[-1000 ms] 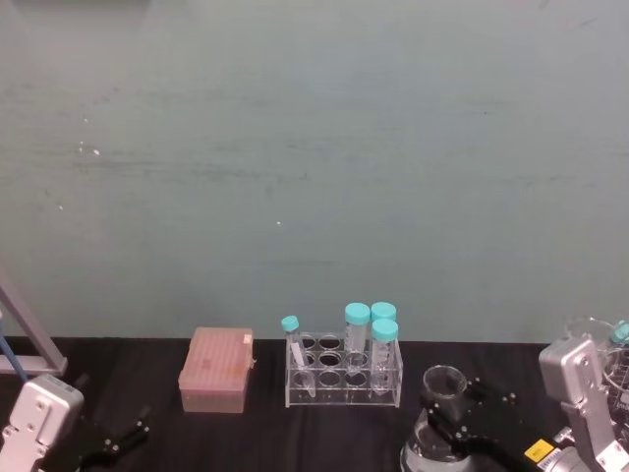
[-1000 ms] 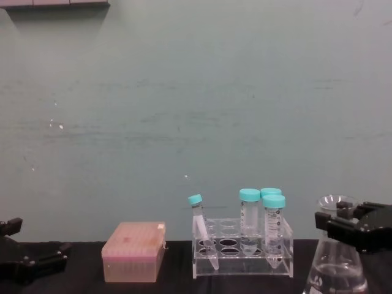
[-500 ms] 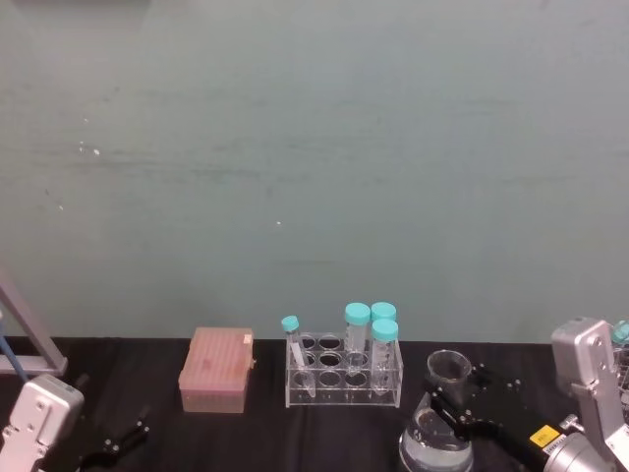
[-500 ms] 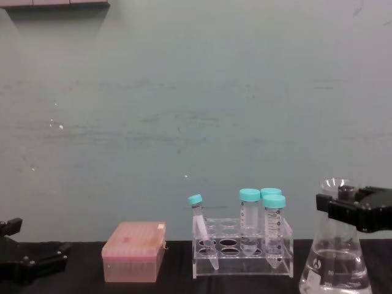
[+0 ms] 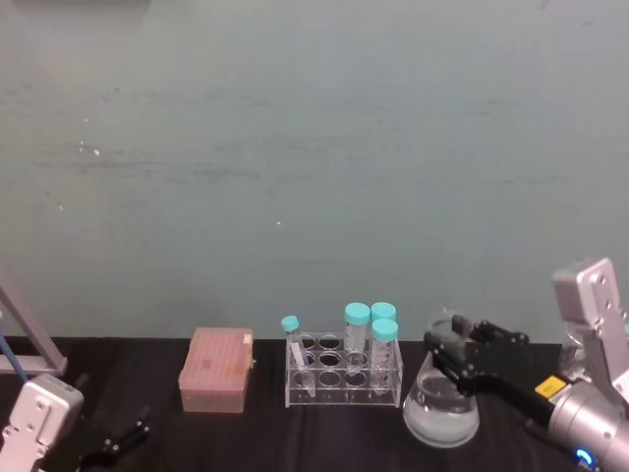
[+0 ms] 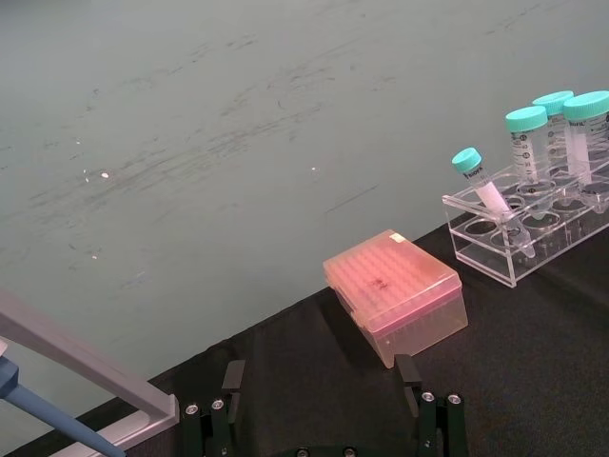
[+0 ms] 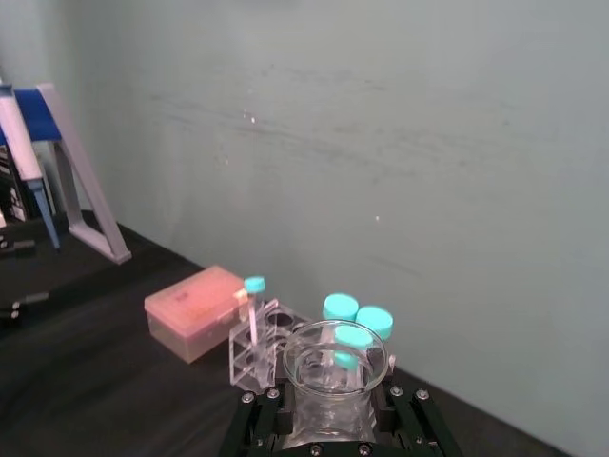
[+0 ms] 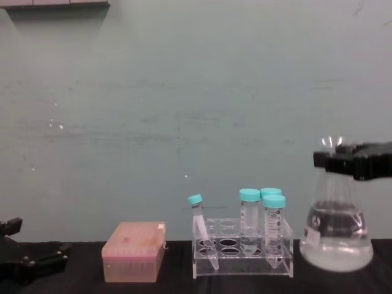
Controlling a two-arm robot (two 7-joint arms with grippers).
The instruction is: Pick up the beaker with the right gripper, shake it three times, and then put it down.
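Far L, a grey angled pipette stand (image 5: 39,364) is sitting on the black worktop (image 5: 295,438). The R wrist view is adding a blue-and-white pipette (image 7: 24,143) hanging on it. Beside it the left gripper (image 6: 322,381) is resting low over the worktop, parked. Its black fingers (image 6: 233,379) are standing well apart w/ nothing btwn them. The L wrist view is making that plain, while the chest view is giving just a dark side profile.

Moving R, a pink translucent tip box (image 8: 133,251), rectangular w/ a lid, is sitting near a clear acrylic rack (image 8: 242,256). The rack is carrying four teal-capped tubes (image 8: 250,196): three upright at its R end, one smaller tube leaning at the L end.

Just R of the rack, the beaker (image 8: 335,236) is hanging upright, held off the worktop. It is clear glass, conical, w/ a wide base, narrow neck and flared rim, and liquid is lying in the lower part. The chest view is showing that side shape; the R wrist view is looking down into the round mouth.

The right gripper (image 5: 447,354), matte black and angular, is reaching in from the R. Its fingers (image 7: 257,428) are clamping the neck from both sides, just under the rim, w/ the glass body hanging below them. A flat grey-green wall (image 5: 295,147) is running behind everything.
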